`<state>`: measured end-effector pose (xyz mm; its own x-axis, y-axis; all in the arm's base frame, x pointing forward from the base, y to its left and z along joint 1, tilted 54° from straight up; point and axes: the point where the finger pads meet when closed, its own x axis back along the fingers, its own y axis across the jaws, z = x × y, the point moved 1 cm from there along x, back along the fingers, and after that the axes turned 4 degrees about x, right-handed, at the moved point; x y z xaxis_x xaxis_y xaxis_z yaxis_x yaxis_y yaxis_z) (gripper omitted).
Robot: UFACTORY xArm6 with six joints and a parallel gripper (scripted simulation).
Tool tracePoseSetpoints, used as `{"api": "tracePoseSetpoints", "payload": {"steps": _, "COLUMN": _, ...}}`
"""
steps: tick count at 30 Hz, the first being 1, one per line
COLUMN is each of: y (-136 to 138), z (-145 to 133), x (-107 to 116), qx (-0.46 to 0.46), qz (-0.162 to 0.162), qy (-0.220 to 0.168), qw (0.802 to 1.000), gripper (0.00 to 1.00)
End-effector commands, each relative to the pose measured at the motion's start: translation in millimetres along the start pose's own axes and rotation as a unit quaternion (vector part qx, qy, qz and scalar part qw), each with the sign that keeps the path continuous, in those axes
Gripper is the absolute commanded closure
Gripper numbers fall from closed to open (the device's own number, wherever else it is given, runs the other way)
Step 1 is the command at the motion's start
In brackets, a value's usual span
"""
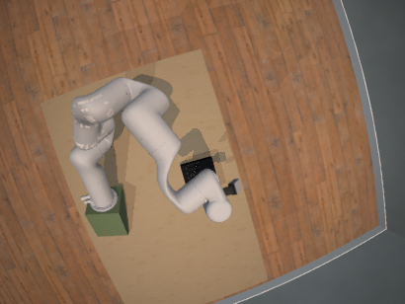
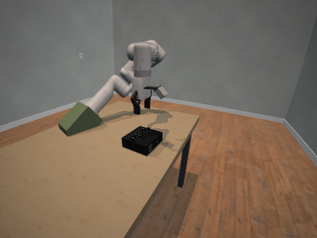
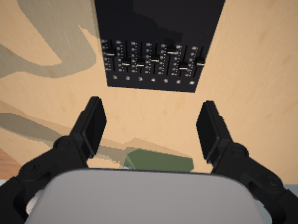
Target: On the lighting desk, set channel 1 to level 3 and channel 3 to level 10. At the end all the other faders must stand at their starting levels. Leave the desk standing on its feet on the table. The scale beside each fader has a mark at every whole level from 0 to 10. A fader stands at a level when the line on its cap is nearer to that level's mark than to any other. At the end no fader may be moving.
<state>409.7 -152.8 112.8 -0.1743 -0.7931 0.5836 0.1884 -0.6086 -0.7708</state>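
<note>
The black lighting desk [image 3: 157,45] stands on the table, with several faders in a row across its top; it also shows in the exterior view [image 2: 142,140] and, partly hidden under the arm, in the top view [image 1: 197,169]. The fader caps [image 3: 152,57] stand at differing heights; the leftmost cap [image 3: 107,53] and one towards the right [image 3: 174,51] sit higher than the others. My gripper [image 3: 151,110] is open and empty, well above the table on the near side of the desk's number row. In the exterior view the gripper [image 2: 141,105] hangs above and behind the desk.
The green wedge base [image 2: 80,117] of the arm sits at the table's left side, also seen in the top view [image 1: 108,217]. The table's right edge [image 2: 182,143] runs close beside the desk, with wooden floor below.
</note>
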Motion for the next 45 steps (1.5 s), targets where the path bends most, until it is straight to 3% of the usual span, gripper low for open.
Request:
{"api": "tracePoseSetpoints", "payload": {"steps": 1, "y": 0, "z": 1, "x": 1, "qx": 0.002, "qz": 0.0, "qy": -0.001, "qw": 1.0, "gripper": 0.0}}
{"api": "tracePoseSetpoints", "payload": {"steps": 8, "y": -1, "z": 2, "x": 0, "qx": 0.023, "qz": 0.0, "qy": -0.001, "qw": 1.0, "gripper": 0.0}}
{"api": "tracePoseSetpoints", "payload": {"steps": 14, "y": -3, "z": 4, "x": -4, "qx": 0.101, "qz": 0.0, "qy": -0.001, "qw": 0.995, "gripper": 0.0}}
{"api": "tracePoseSetpoints", "payload": {"steps": 21, "y": -10, "z": 9, "x": -13, "qx": 0.275, "qz": 0.0, "qy": -0.001, "qw": 0.961, "gripper": 0.0}}
{"api": "tracePoseSetpoints", "payload": {"steps": 23, "y": -10, "z": 9, "x": -13, "qx": 0.275, "qz": 0.0, "qy": -0.001, "qw": 0.961, "gripper": 0.0}}
{"api": "tracePoseSetpoints", "payload": {"steps": 31, "y": -22, "z": 16, "x": -28, "qx": 0.47, "qz": 0.0, "qy": -0.004, "qw": 0.883, "gripper": 0.0}}
{"api": "tracePoseSetpoints", "payload": {"steps": 38, "y": -34, "z": 23, "x": -43, "qx": 0.607, "qz": 0.002, "qy": -0.008, "qw": 0.794, "gripper": 0.0}}
{"api": "tracePoseSetpoints", "payload": {"steps": 40, "y": -34, "z": 23, "x": -43, "qx": 0.607, "qz": 0.002, "qy": -0.008, "qw": 0.794, "gripper": 0.0}}
{"api": "tracePoseSetpoints", "payload": {"steps": 41, "y": -35, "z": 23, "x": -45, "qx": 0.66, "qz": 0.003, "qy": -0.009, "qw": 0.751, "gripper": 0.0}}
{"api": "tracePoseSetpoints", "payload": {"steps": 45, "y": -42, "z": 26, "x": -53, "qx": 0.716, "qz": 0.004, "qy": -0.011, "qw": 0.698, "gripper": 0.0}}
